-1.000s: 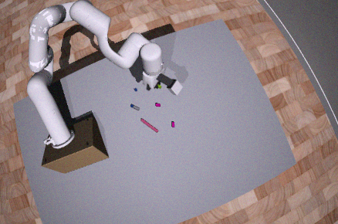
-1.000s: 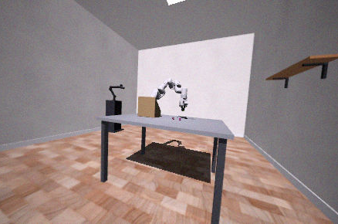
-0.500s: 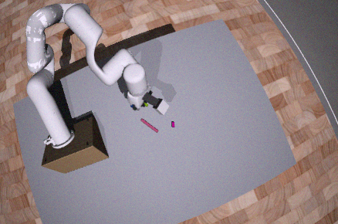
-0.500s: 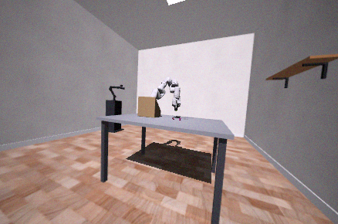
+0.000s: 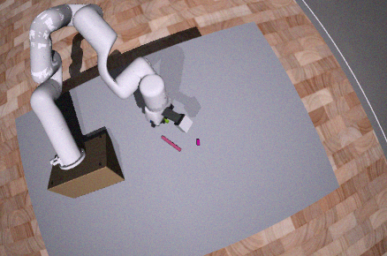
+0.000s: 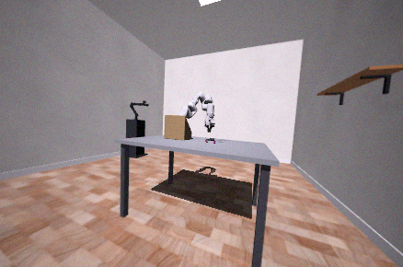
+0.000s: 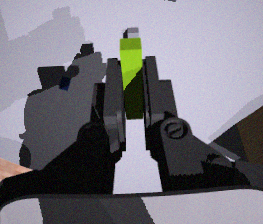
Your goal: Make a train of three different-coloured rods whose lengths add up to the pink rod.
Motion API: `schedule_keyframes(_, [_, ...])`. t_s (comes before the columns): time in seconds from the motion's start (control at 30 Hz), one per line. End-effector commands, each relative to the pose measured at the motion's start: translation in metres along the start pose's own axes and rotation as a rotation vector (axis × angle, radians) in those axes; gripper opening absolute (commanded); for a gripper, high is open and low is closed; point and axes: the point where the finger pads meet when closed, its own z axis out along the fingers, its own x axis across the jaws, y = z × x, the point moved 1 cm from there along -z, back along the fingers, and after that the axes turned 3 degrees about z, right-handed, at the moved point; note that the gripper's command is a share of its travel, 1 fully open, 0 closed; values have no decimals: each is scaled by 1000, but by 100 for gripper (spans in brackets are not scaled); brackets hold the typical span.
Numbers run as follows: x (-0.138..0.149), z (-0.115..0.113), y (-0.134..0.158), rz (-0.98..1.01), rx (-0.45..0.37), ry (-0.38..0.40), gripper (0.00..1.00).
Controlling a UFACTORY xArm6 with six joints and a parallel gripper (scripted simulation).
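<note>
The end effector (image 5: 166, 121) (image 6: 209, 131) (image 7: 132, 77) grips the slim lime rod (image 5: 166, 120) (image 7: 131, 50); align it squarely with the small grey block-like rod (image 7: 132, 33) beyond the fingertips before lowering gently.

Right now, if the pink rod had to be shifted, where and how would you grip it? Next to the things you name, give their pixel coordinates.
Pink rod (image 5: 170, 143): I'd take it mid-length, from straight above, fingers across its long sides. It lies flat, long and thin, and the magenta rod (image 5: 198, 142) stands apart from it, so both sides look accessible.
</note>
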Motion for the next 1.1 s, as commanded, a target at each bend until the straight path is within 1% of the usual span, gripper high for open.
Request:
schedule_keyframes(0.0, [0,6,-1,-1,3,-1,4])
schedule_keyframes(0.27, [0,37,-1,-1,3,-1,4])
schedule_keyframes(0.33, [0,37,-1,-1,3,-1,4])
schedule_keyframes(0.53, [0,63,-2,-1,3,-1,4])
schedule_keyframes(0.67, [0,76,-2,-1,3,-1,4])
schedule_keyframes(0.83, [1,84,-2,-1,3,-1,4])
schedule_keyframes(1.07, [1,85,-2,-1,3,-1,4])
